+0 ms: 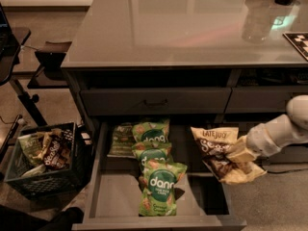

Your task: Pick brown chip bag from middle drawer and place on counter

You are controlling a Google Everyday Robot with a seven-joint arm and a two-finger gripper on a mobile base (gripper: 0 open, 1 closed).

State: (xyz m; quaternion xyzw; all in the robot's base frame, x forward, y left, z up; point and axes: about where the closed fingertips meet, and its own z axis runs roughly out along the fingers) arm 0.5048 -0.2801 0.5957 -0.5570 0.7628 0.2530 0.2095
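The brown chip bag [217, 149], tan top reading "LATE JULY" over a dark brown middle, hangs tilted above the right side of the open middle drawer [115, 196]. My gripper [239, 154] reaches in from the right on a white arm and is shut on the bag's right edge, holding it clear of the drawer floor. The glossy grey counter [183, 28] spreads above and behind, well higher than the bag.
Several green "dang" bags [156, 189] lie down the middle of the drawer. A shut drawer with a dark handle [156, 101] sits above it. A black crate of snacks [43, 158] stands on the floor at left. A checkered board [298, 40] lies on the counter's right edge.
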